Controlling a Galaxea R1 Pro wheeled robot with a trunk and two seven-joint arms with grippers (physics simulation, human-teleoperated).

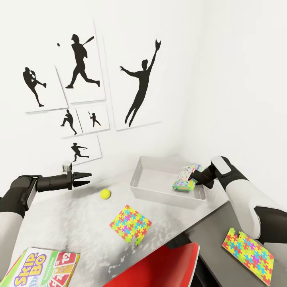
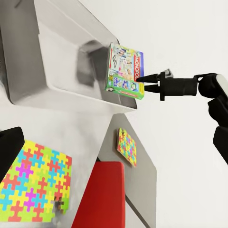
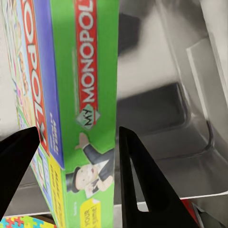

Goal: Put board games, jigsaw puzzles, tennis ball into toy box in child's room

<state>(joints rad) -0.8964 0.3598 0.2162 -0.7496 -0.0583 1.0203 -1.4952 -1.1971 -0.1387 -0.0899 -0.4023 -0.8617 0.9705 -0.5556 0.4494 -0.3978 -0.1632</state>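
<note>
Across the near half of the head view, a long pale grey counter (image 1: 71,223) joined at the right to a lower dark grey section (image 1: 215,255). On the white wall behind, a cluster of black baseball-player silhouette prints (image 1: 83,63). At the near edge, a glossy red chair back (image 1: 159,265) tucked against the pale top.

On the far right of the pale top, a shallow light-grey rectangular toy box (image 1: 159,191) with sloping sides and no lid; interior bare apart from the white-and-green "My Monopoly" cardboard board game (image 1: 184,178), held tilted over the right end of the bin, near end above the rim. Cannot tell whether its lower edge touches the bin floor. Right pincer (image 1: 198,175) clamped on that box, black fingers (image 3: 142,185) pressed on either side of its thin green edge.

At the near left corner of the pale top, a green, yellow and red "Skip-Bo" board game box (image 1: 40,269), lying flat, partly cut off by the frame. Near the middle of the pale top, a thin squarish jigsaw puzzle sheet (image 1: 130,223) of red, yellow, green, blue and purple pieces. On the dark lower section at near right, a second jigsaw sheet (image 1: 248,255) of the same colours.

Left pincer (image 1: 86,179) hanging above the left of the pale top, jaws apart, gripping nothing. Just right of it, on the counter, a small yellow-green tennis ball (image 1: 105,193), outside the bin.
</note>
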